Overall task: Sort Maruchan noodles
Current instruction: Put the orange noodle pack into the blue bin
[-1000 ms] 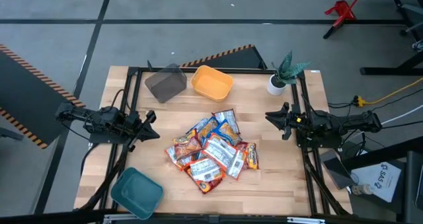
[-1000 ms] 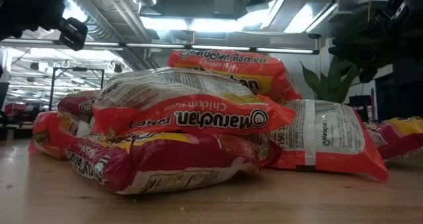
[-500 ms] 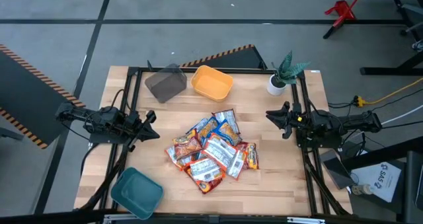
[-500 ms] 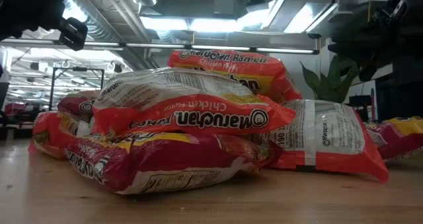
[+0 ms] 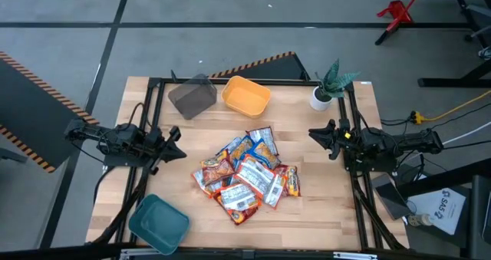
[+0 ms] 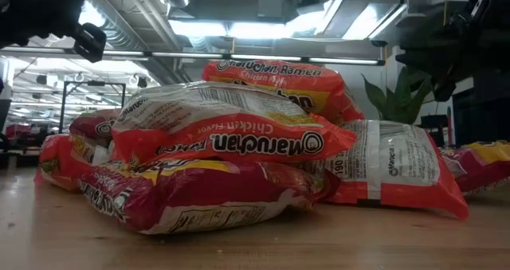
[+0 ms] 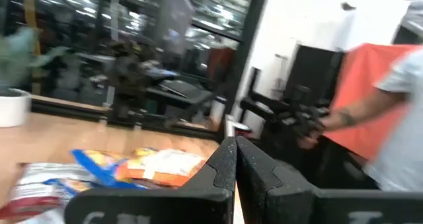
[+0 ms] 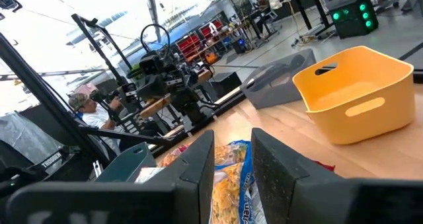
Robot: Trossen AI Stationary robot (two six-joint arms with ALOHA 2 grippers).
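The Maruchan noodles [image 5: 245, 174] lie in an overlapping heap at the table's middle: orange-red, blue-yellow and silver-white packets, the lowest flat on the wood. The low view shows the heap [image 6: 231, 142] close up. My left gripper [image 5: 182, 149] hovers left of the heap, pointing at it. In its wrist view its fingers [image 7: 236, 161] are shut on nothing, with the packets [image 7: 132, 168] ahead. My right gripper [image 5: 311, 135] hovers right of the heap, open with a narrow gap [image 8: 232, 164], touching nothing.
At the far edge stand a grey bin [image 5: 192, 97] and a yellow bin [image 5: 245, 96]. A teal bin [image 5: 159, 222] sits at the near left corner and a potted plant [image 5: 330, 87] at the far right. Bare wood surrounds the heap. People [image 7: 390, 105] [image 8: 86, 105] are beyond the table.
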